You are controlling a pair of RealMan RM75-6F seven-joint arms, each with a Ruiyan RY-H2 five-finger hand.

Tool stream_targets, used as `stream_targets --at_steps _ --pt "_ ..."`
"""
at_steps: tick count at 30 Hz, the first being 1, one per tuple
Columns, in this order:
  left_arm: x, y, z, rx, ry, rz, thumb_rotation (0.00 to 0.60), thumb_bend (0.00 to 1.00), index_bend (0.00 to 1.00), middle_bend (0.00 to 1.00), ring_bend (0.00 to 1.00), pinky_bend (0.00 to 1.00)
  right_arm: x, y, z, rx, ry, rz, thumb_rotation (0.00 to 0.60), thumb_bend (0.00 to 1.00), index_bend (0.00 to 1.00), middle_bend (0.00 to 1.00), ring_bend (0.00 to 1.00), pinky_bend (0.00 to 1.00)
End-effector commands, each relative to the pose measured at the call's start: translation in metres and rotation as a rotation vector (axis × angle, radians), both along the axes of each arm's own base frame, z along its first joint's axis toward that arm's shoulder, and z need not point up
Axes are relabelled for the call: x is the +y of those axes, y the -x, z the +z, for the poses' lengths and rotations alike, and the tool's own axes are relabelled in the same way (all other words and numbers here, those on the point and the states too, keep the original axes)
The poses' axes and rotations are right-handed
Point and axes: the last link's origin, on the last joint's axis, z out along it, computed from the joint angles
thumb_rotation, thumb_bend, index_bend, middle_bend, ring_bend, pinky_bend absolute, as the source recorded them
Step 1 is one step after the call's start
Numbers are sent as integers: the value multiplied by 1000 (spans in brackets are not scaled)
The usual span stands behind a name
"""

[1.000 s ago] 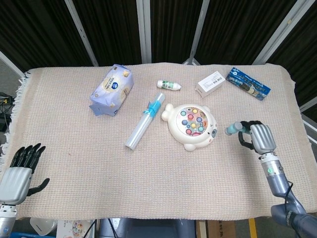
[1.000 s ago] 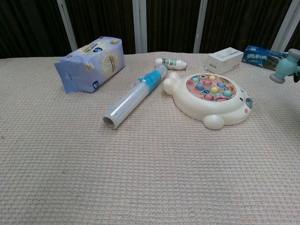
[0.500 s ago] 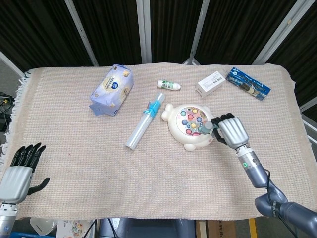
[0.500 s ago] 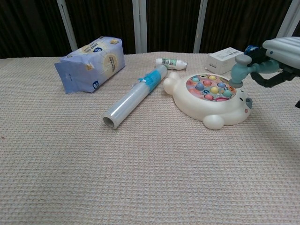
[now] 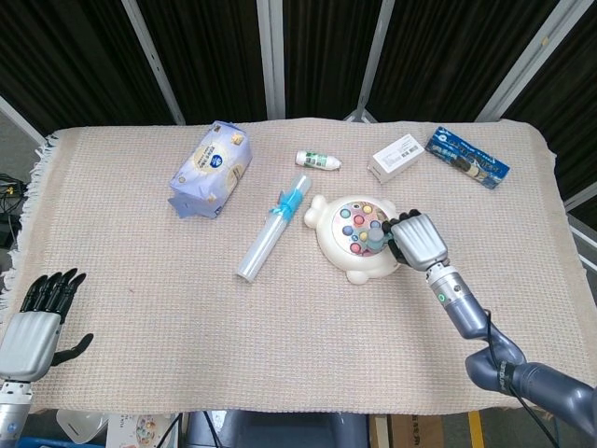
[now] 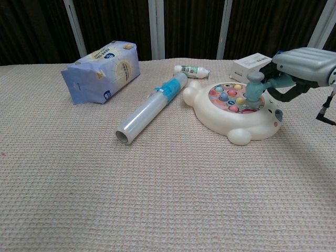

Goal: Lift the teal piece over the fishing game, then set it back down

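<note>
I am holding the teal piece [image 6: 254, 90] in the right hand [image 6: 301, 62], its fingers curled round the handle end, with the head of the piece pointing down over the game [image 6: 234, 107]. In the chest view the head is sitting right at the coloured fish wells; whether it is touching them I cannot tell. In the head view the right hand [image 5: 416, 239] is covering the game's [image 5: 347, 245] 3 o'clock edge, with the piece [image 5: 374, 240] poking out toward 9 o'clock.

Progress, as I judge it: the piece is up off the cloth and over the game, so the lift is done. Setting it back down on the mat [image 5: 140, 280] is not yet done.

The left hand [image 5: 33, 322] is hovering over the mat's 8 o'clock corner, fingers spread, holding nothing.

Room for moving: bare mat is lying open at 3 to 5 o'clock of the game, which looks the easiest place to put the piece. At 12 to 1 o'clock the white box [image 5: 395, 157] and blue packet [image 5: 467, 157] are crowding the far edge. At 9 o'clock the roll [image 5: 273, 228] is lying near the game. The bottle [image 5: 318, 161] and tissue pack [image 5: 211, 169] are well apart from my path.
</note>
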Motion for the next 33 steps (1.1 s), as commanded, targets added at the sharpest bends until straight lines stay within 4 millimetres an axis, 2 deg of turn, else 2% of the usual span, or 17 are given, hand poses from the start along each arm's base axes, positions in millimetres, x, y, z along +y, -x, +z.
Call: stream_targets --at_steps 1,9,19,28,33 --pt "0 0 0 0 0 -2 600 223 0 0 0 0 0 2 3 1 3 -6 600 842 1000 841 612 376" --pt "0 -3 -1 2 2 -5 600 223 0 0 0 0 -4 8 6 9 8 -24 600 846 1000 845 617 376" --pt "-1 -3 0 6 -2 2 600 223 0 0 0 0 -8 9 -11 42 -10 -42 600 857 1000 849 626 376" --pt "0 -2 -2 0 2 -4 600 223 0 0 0 0 -5 3 4 25 24 -16 600 858 1000 855 628 376" --pt "1 -2 -2 -3 2 -6 600 223 0 0 0 0 -3 0 4 32 17 -17 600 859 1000 856 628 376"
